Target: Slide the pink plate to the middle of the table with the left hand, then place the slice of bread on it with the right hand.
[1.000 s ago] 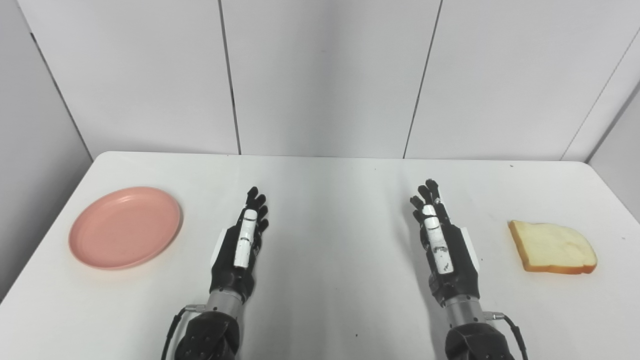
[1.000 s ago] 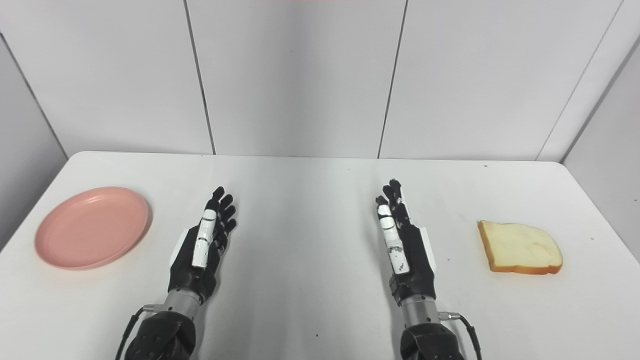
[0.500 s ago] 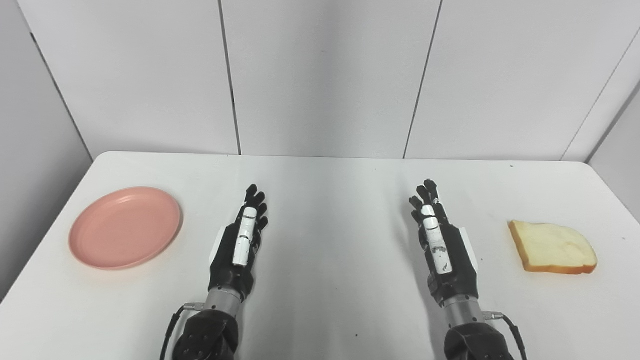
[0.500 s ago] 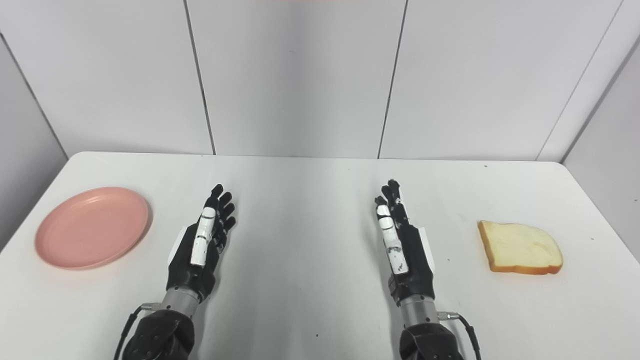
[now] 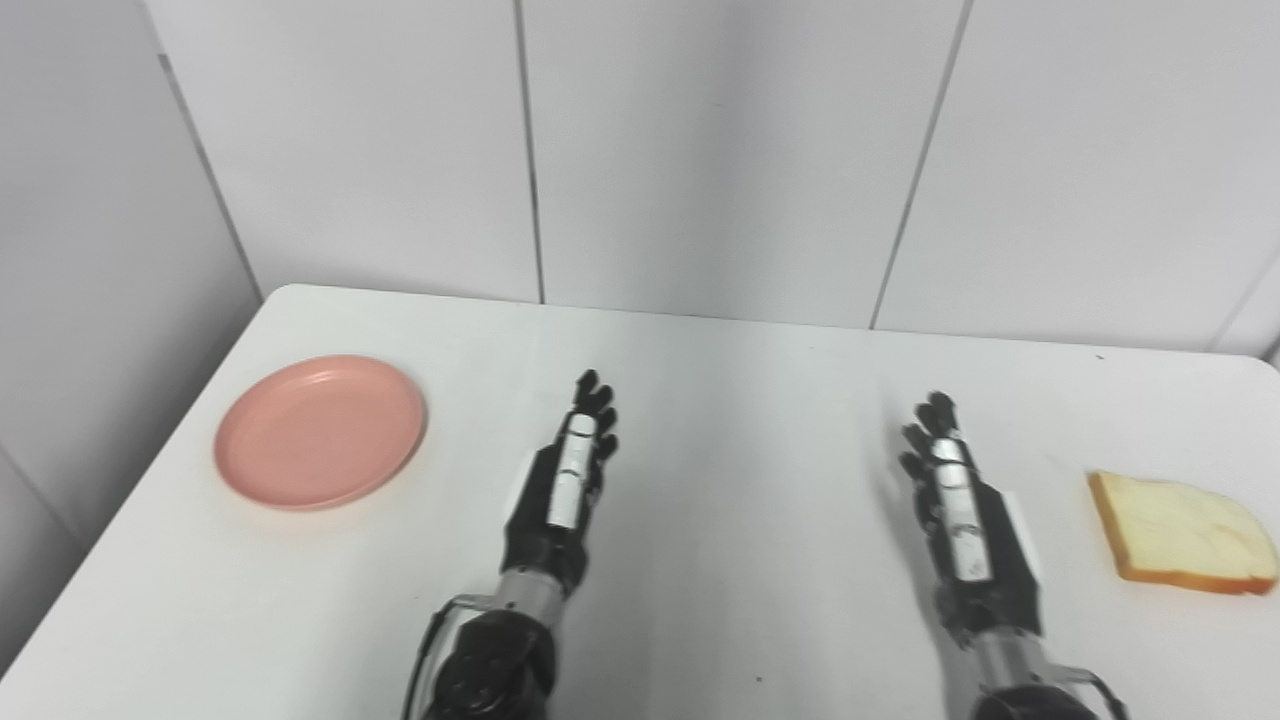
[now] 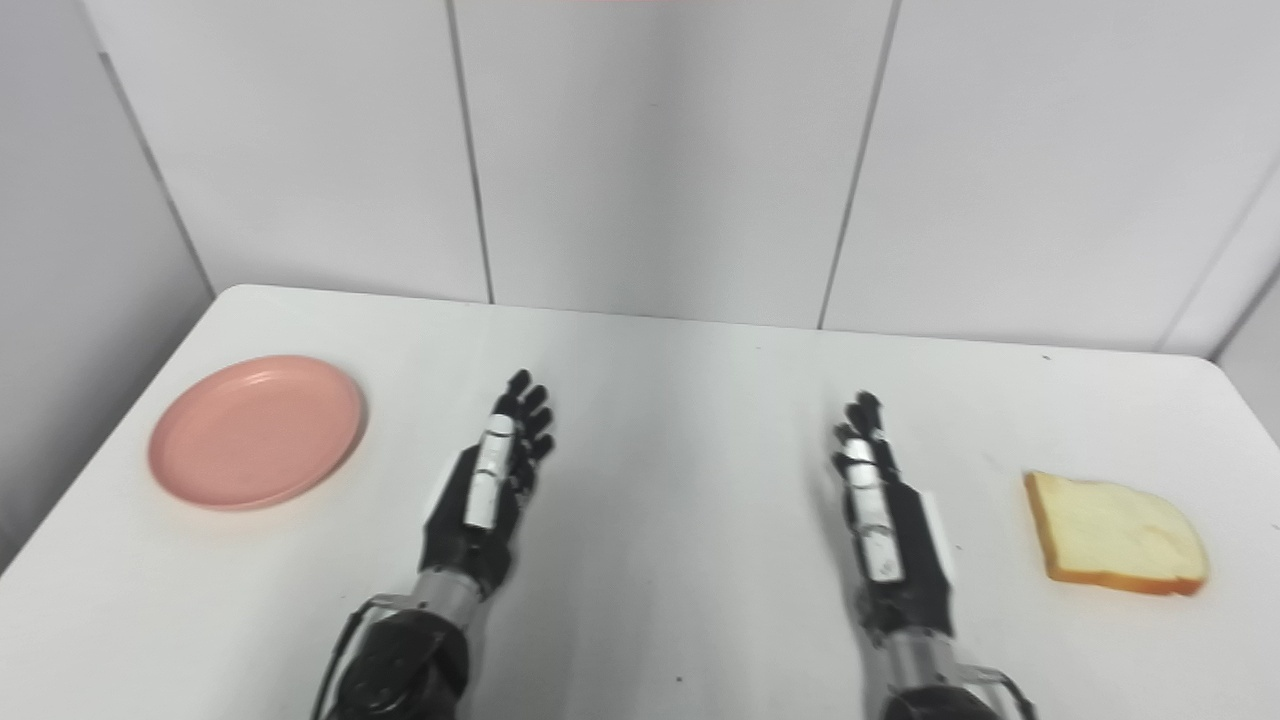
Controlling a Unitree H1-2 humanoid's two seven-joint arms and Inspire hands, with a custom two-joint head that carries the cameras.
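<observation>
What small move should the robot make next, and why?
Probably the left hand should move left toward the plate. The plate lies near the table's left edge, not in the middle, and nothing touches it. Both hands are open and hold nothing. The bread lies untouched beside the right hand, and it comes second.

White table (image 5: pixel 760 560) with rounded far corners, matte top, a few tiny dark specks. Behind it, a wall of pale grey panels (image 5: pixel 720 150) split by thin dark vertical seams. Side panels angle in at left (image 5: pixel 90 250) and far right. Even, soft lighting; faint shadows on the tabletop. Floor not visible.
</observation>
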